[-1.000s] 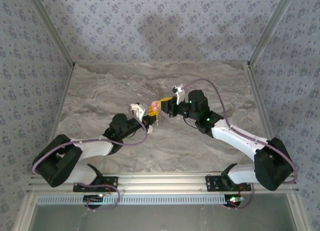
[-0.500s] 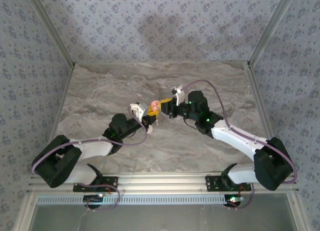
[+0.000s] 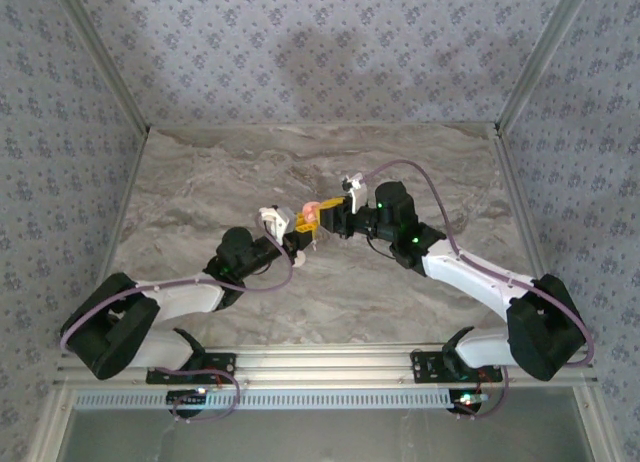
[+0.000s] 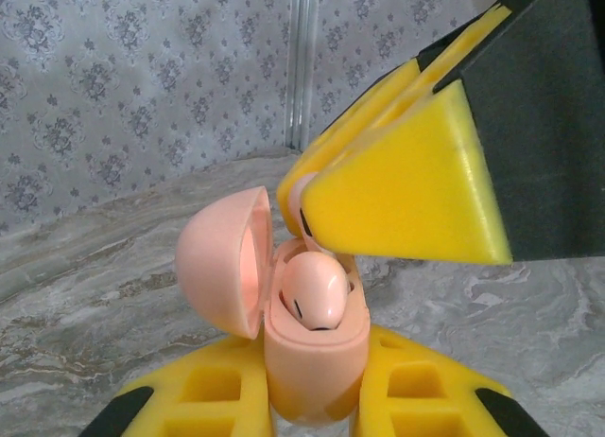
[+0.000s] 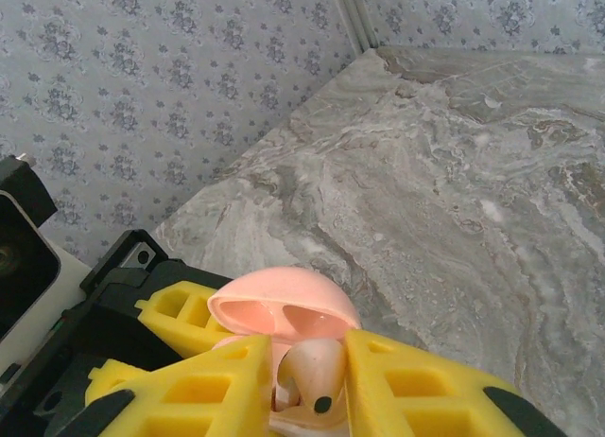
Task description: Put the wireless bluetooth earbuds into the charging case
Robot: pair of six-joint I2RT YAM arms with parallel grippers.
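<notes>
My left jaws pinch the open pink case (image 4: 317, 361), held upright over the centre of the surface (image 3: 200, 182). One earbud (image 4: 312, 290) sits inside it. My right jaws squeeze a second earbud (image 5: 310, 361) at the case's rim, beside the raised lid (image 4: 222, 257).

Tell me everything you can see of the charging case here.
The charging case is a small, rounded shell of glossy pink plastic, standing upright. Its hinged lid is swung open sideways, with two hollows inside. Yellow fingers of the left gripper clamp its lower body. One earbud sits in it. The right gripper, pinching what looks like a second earbud, hangs just above the opening.
</notes>
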